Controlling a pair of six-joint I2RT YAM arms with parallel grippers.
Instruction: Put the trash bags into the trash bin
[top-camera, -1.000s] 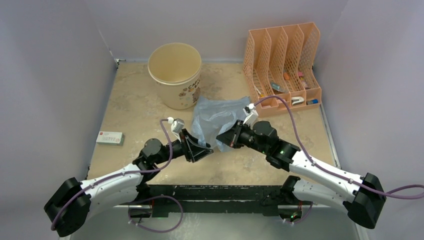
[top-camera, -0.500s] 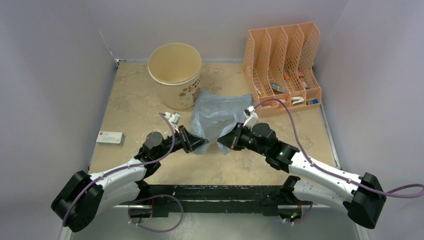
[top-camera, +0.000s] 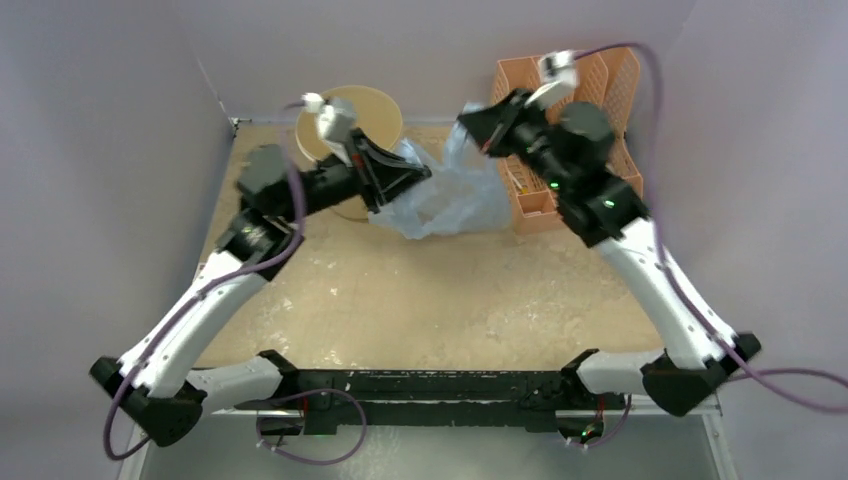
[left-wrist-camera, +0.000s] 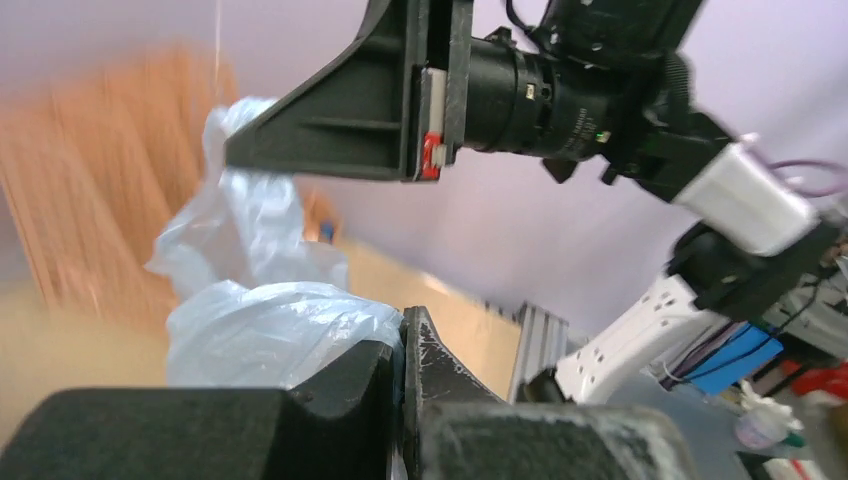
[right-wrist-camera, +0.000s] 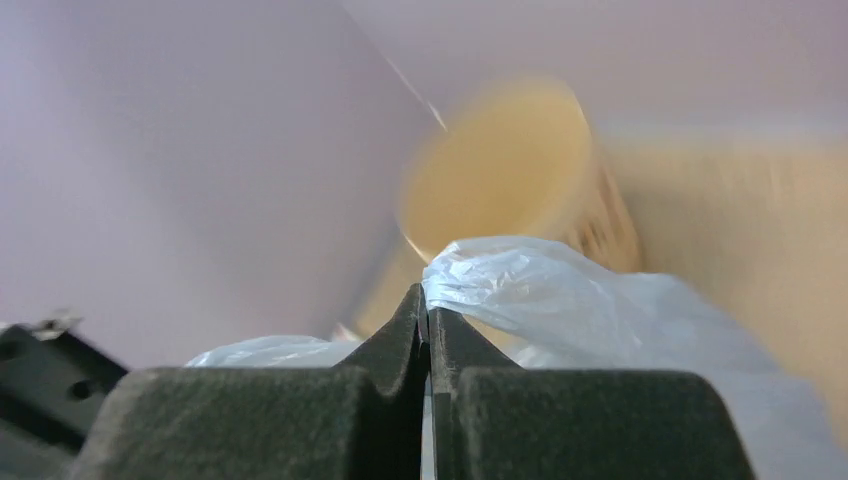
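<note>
The two arms start at the near edge of the table (top-camera: 430, 300) and reach up and away toward its far edge. The table top is sandy brown.

Farther in, both claws are up in the air, and the trash bag (top-camera: 450, 195) hangs between them. It is thin, crinkly and pale blue, and you can see through it a little.

The left claw (top-camera: 424, 179) is pinched tight on the left side of the trash bag. In its own camera the two black fingers (left-wrist-camera: 370, 385) press together with the plastic bunched up just behind them.

The right claw (top-camera: 463, 122) is higher and farther back. It is pinched tight on the right top part of the trash bag. In its own camera the fingers (right-wrist-camera: 400, 345) meet with a fold of plastic caught between them.

The trash bag sags down over the far part of the table, just right of the trash bin (top-camera: 372, 98).

The trash bin is round and cream, and stands by the far edge, left of the middle. The left arm hides some of it. An orange rack (top-camera: 507, 85) stands in the far right corner, behind the right arm.
</note>
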